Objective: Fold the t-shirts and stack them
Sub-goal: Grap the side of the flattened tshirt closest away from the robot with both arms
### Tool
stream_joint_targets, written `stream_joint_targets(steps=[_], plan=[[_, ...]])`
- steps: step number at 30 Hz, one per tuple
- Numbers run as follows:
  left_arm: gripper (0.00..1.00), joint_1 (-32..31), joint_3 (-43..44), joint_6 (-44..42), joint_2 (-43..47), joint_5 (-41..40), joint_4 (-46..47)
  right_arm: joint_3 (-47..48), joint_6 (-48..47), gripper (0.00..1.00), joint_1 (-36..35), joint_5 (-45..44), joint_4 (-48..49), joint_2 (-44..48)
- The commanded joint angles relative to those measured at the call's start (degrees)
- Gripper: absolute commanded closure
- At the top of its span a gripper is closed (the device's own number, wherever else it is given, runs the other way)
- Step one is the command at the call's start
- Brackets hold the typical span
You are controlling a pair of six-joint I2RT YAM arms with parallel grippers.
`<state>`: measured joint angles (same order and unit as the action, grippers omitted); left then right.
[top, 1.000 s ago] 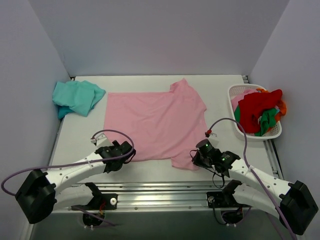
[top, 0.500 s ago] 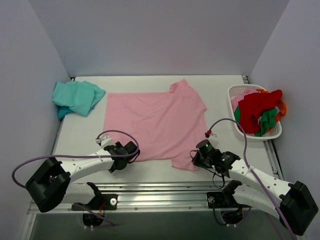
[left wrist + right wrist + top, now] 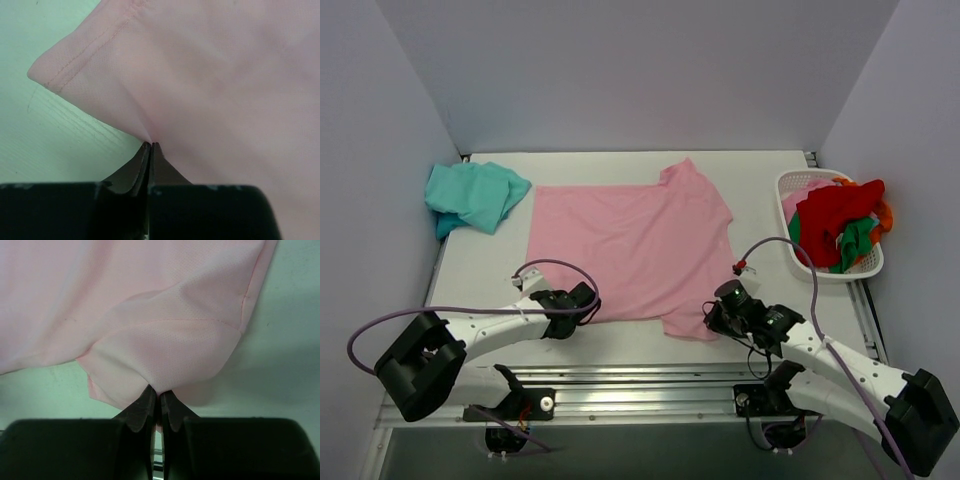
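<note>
A light pink t-shirt lies spread flat in the middle of the table. My left gripper is shut on its near left hem corner; in the left wrist view the gripper pinches the pink t-shirt at its edge. My right gripper is shut on the near sleeve; in the right wrist view the gripper grips a fold of the pink t-shirt. A teal t-shirt lies crumpled at the far left corner.
A white plastic basket at the right edge holds red, green and orange garments. Grey walls close in the table on three sides. A metal rail runs along the near edge between the arm bases.
My left gripper slid right to the shirt's near left hem and closed on it. The right gripper stayed shut on the sleeve.
</note>
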<state>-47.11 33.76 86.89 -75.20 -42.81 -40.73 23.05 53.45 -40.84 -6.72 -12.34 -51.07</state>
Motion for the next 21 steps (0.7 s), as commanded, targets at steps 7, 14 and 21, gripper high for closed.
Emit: stream_joint_targets(steps=[7, 14, 21], plan=[[0.98, 0.18, 3.50, -3.22, 3.82, -1.84, -1.18, 2.78, 2.53, 1.00, 0.32, -4.61, -7.26, 5.18], [0.98, 1.14, 8.07, -13.30, 11.47, -2.11, -1.11, 9.11, 2.01, 1.00, 0.32, -9.10, -10.87, 4.41], [0.98, 9.49, 10.01, -24.57, 11.30, 4.38, 8.01, 14.83, 0.69, 1.00, 0.32, -11.99, -8.32, -2.53]])
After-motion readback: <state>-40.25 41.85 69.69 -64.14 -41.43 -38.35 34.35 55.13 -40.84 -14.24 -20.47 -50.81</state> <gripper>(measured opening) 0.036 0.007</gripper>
